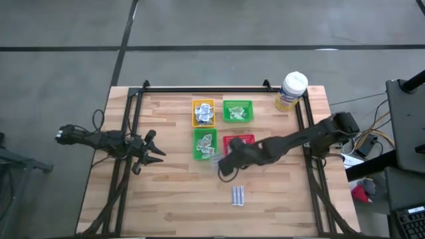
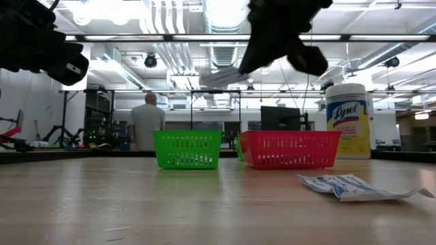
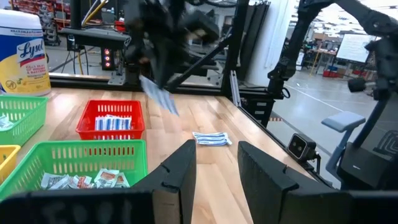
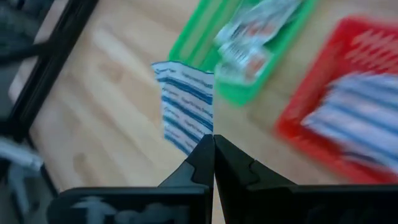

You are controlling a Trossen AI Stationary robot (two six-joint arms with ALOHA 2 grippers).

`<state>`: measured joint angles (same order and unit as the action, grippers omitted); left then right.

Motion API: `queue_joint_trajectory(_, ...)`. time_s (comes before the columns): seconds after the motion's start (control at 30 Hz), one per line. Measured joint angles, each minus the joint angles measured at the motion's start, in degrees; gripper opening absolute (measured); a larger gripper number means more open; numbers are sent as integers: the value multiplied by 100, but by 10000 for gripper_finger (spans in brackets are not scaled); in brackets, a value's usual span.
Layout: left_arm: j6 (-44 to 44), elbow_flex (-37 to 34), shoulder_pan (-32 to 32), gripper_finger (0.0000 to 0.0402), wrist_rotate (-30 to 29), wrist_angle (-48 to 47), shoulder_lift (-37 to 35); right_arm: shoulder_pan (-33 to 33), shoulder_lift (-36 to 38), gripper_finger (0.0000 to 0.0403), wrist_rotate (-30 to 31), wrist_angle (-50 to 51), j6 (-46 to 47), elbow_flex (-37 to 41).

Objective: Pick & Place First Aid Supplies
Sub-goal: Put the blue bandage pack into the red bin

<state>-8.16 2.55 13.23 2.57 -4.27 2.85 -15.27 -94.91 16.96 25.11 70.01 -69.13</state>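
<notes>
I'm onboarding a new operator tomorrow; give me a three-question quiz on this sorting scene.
1. True or false: the right gripper holds a blue-and-white packet in the air.
2. Which tray holds blue-and-white packets: A yellow tray, B red tray, C far green tray?
3. Name the tall item at the table's far right corner.

Key: 1 true; 2 B; 3 the yellow canister with a white lid.
</notes>
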Motion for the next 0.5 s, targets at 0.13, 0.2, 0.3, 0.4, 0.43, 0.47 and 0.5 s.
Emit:
queue_joint_trajectory(0.13, 0, 0, 1, 115, 0, -1, 0, 62, 475, 8, 590, 639, 290, 139)
queue_joint_trajectory(0.2, 0, 0, 0, 115, 0, -1, 1, 61, 737, 8, 850, 960, 504, 252)
queue_joint_trajectory(0.3, 0, 0, 1, 115, -1, -1, -2, 55, 1090, 8, 1124, 1466, 885, 444)
queue_joint_trajectory(0.4, 1, 0, 2, 115, -1, -2, -1, 81, 1343, 8, 1179, 1791, 987, 706)
queue_joint_trajectory(0.43, 1, 0, 0, 115, 0, -2, 1, 91, 1417, 8, 1168, 1828, 996, 801)
queue_joint_trajectory(0.47, 0, 0, 2, 115, 0, -1, -2, 113, 1469, 8, 1122, 1863, 1014, 894)
queue_joint_trajectory(0.5, 0, 0, 0, 115, 0, -1, -2, 148, 1515, 8, 1034, 1867, 1028, 983)
